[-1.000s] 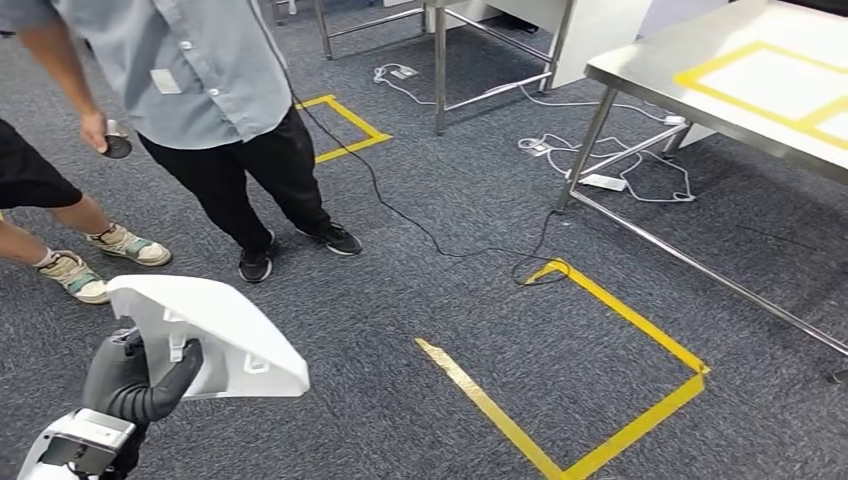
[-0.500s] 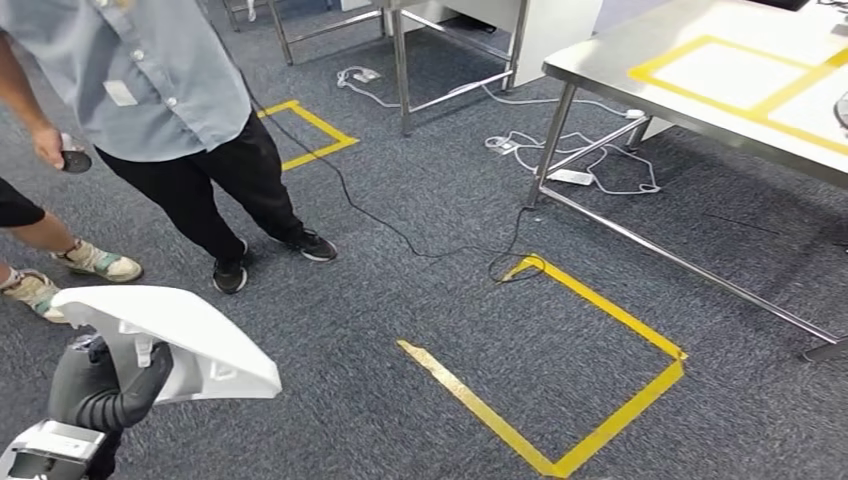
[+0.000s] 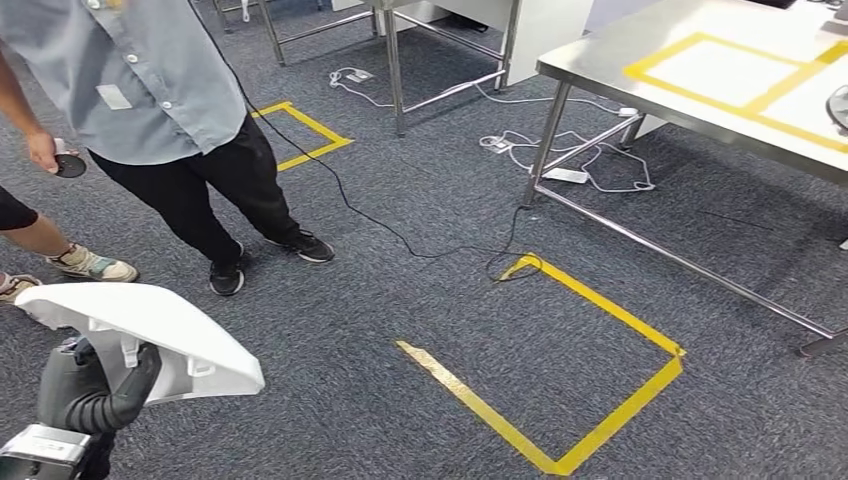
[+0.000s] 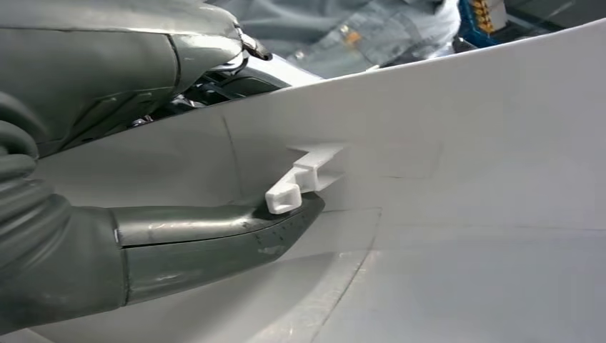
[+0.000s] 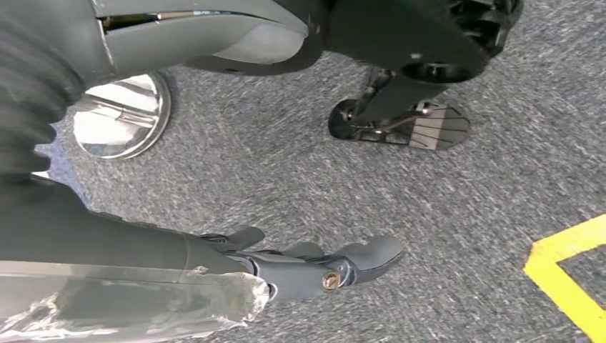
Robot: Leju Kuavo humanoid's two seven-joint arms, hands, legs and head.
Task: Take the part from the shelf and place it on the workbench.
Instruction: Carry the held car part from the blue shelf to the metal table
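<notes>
Left robot hand (image 3: 95, 385) grips the white part (image 3: 150, 330) above carpet; right robot hand (image 5: 300, 268) hangs with fingers loosely spread, holding nothing.

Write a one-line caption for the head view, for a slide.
The left hand holds a white part above grey carpet, beside a person, with the steel workbench ahead.

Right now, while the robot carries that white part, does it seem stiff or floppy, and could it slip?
The white part probably is stiff: it juts past the left hand without sagging. Likely light, carried one-handed. Its smooth surface might slip.
</notes>
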